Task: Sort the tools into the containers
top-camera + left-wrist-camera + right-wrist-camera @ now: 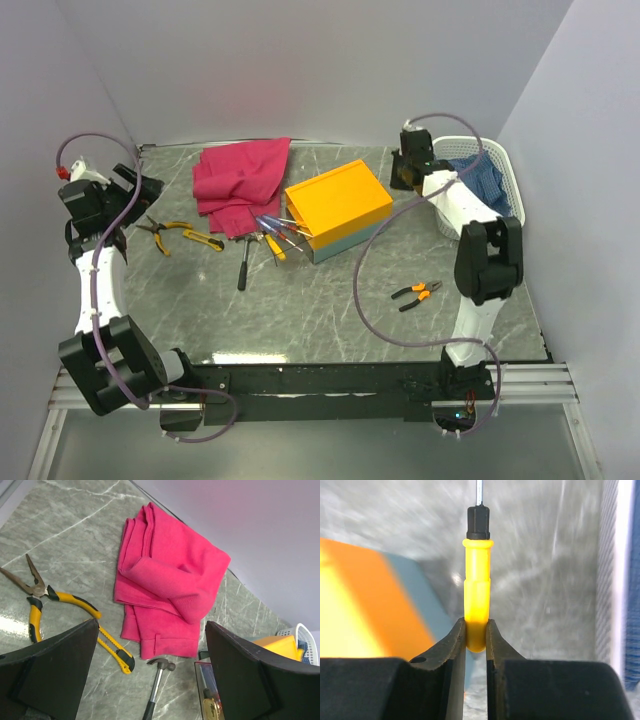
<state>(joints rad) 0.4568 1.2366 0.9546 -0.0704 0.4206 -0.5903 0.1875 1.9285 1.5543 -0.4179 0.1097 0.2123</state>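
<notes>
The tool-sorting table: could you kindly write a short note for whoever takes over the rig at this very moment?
Right gripper: shut on a yellow screwdriver, in the air between the toolbox and the basket.
Left gripper: open, empty, near the yellow pliers.
Lying loose: hammer beside the toolbox, orange pliers nearer the right arm.
Done: some tools visible in the toolbox's open end.
Left: place the held screwdriver, then sort the rest.
</notes>
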